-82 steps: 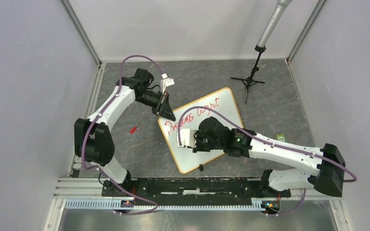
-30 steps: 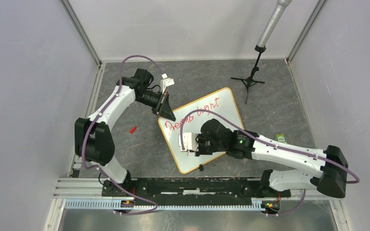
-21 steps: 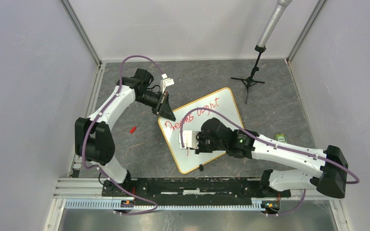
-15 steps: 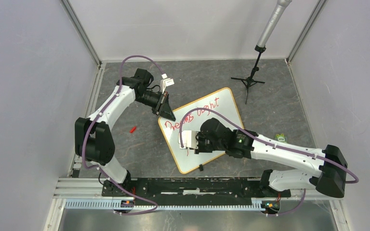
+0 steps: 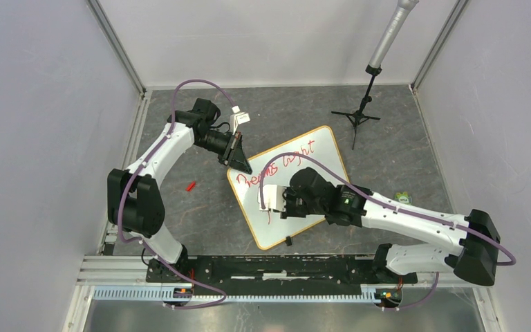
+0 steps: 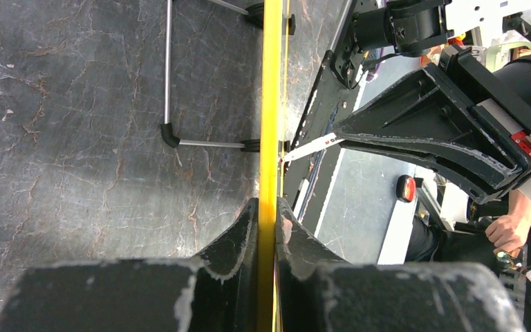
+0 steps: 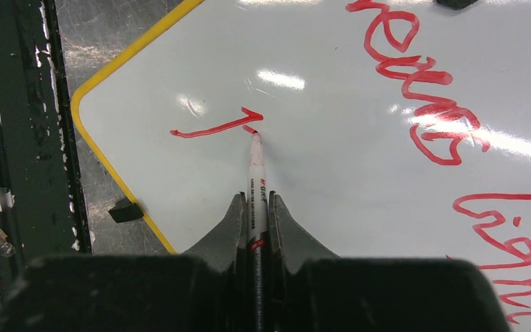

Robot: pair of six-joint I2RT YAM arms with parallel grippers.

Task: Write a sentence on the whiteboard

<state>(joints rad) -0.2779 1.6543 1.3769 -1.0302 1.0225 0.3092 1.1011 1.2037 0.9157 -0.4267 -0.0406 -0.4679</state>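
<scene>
The whiteboard [image 5: 321, 155] lies slanted on the table, white with a yellow rim. The sentence [image 5: 280, 164] runs across it in red handwriting; the words show large in the right wrist view [image 7: 422, 90]. My left gripper [image 5: 239, 163] is shut on the board's far-left rim, seen edge-on as a yellow strip [image 6: 271, 104] between the fingers [image 6: 268, 207]. My right gripper [image 5: 271, 199] hovers over the board's left part, shut on a white marker [image 7: 256, 173] pinched between the jaws [image 7: 257, 202]. Its red tip touches the board [image 7: 332, 180] at the end of a short stroke [image 7: 214, 128].
A red marker cap [image 5: 191, 186] lies on the grey table left of the board. A black tripod [image 5: 361, 114] with a grey pole stands at the back right. A small green object [image 5: 403, 197] sits right of the board. A black clip [image 5: 287, 241] marks the board's near edge.
My right gripper has carried the marker a little up the board, leaving a fresh red stroke below the first words. The left arm and the board have not moved.
</scene>
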